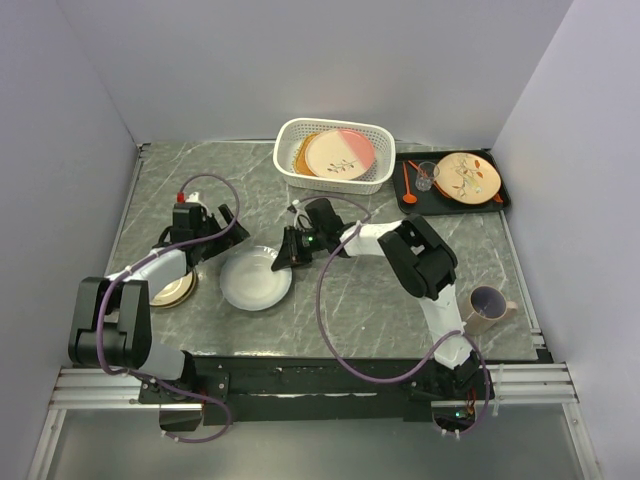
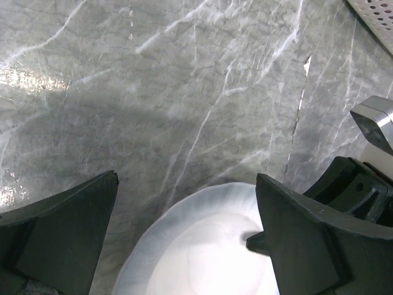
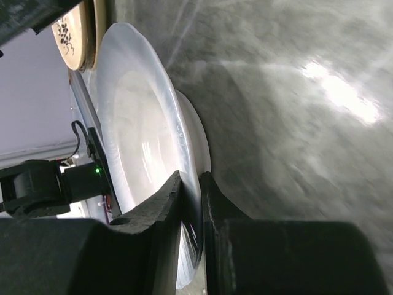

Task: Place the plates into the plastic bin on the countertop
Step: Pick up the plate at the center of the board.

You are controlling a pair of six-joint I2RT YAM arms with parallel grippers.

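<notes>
The right gripper (image 3: 190,200) pinches the back-right rim of a white plate (image 1: 256,280) at the middle of the countertop (image 1: 380,290), while the left gripper (image 2: 186,181) hangs just beside it, fingers spread wide. Behind, the white plastic bin (image 1: 332,185) holds a pink-and-cream sprig plate (image 1: 340,153) leaning on an orange plate (image 1: 302,152). Beside it, a black tray (image 1: 452,208) carries a leaf-marked cream plate (image 1: 468,176), a clear glass (image 1: 427,176) and an orange spoon (image 1: 409,185).
</notes>
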